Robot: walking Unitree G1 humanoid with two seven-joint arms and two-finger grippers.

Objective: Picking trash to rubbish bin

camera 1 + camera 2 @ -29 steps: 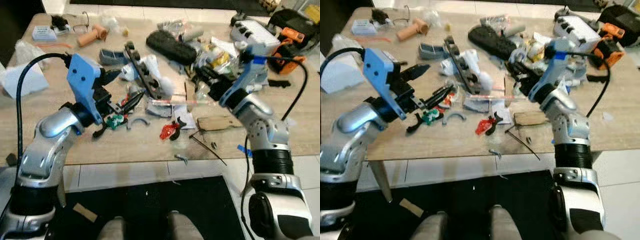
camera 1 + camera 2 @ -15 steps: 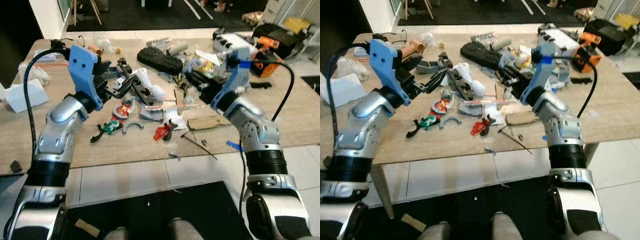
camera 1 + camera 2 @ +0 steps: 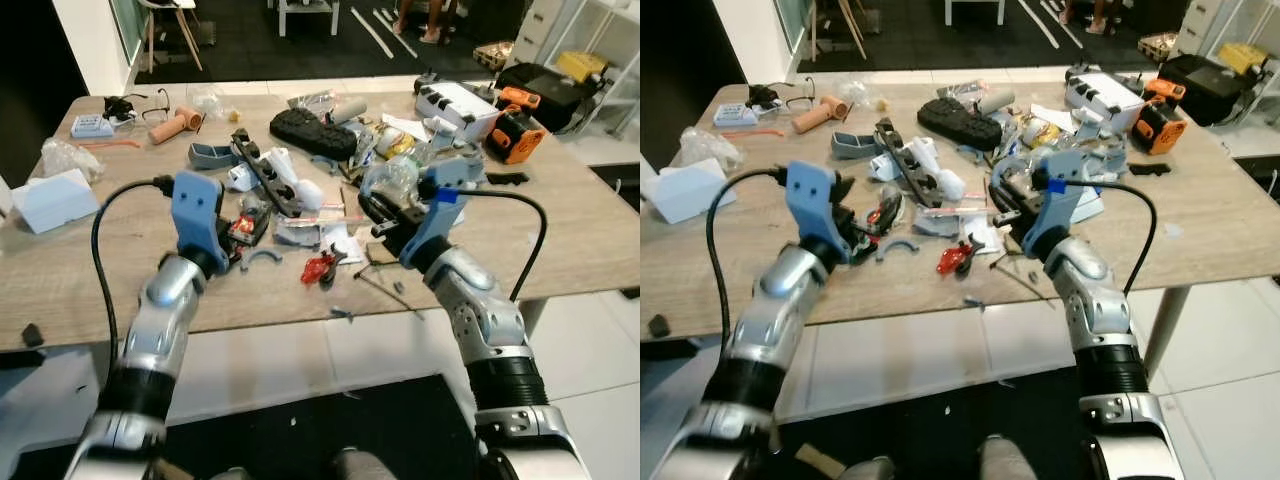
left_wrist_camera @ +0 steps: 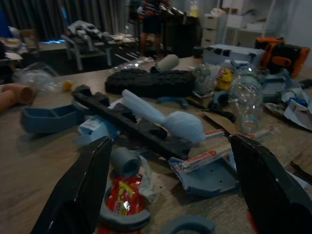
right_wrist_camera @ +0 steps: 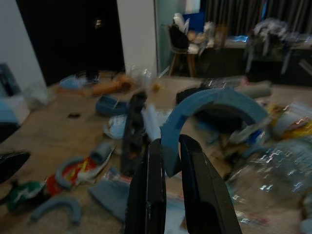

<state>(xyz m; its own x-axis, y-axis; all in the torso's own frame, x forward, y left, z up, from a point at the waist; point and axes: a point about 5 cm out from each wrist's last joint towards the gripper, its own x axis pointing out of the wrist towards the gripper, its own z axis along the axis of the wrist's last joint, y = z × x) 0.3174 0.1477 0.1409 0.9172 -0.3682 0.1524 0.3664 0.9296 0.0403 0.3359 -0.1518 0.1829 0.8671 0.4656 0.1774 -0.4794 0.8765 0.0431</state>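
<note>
Now we hold our left gripper (image 4: 168, 187) low over the wooden table (image 3: 80, 275), fingers spread wide above a red snack wrapper (image 4: 124, 194) and a grey ring (image 4: 127, 214). Further right, our right gripper (image 5: 168, 163) is raised above the clutter, pinching a blue curved plastic piece (image 5: 214, 109).

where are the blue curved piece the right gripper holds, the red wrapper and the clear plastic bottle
blue curved piece (image 5: 214, 105), right wrist view, on top of its arch
red wrapper (image 4: 123, 196), left wrist view, on its printed middle
clear plastic bottle (image 4: 246, 97), left wrist view, on its ribbed body
</note>
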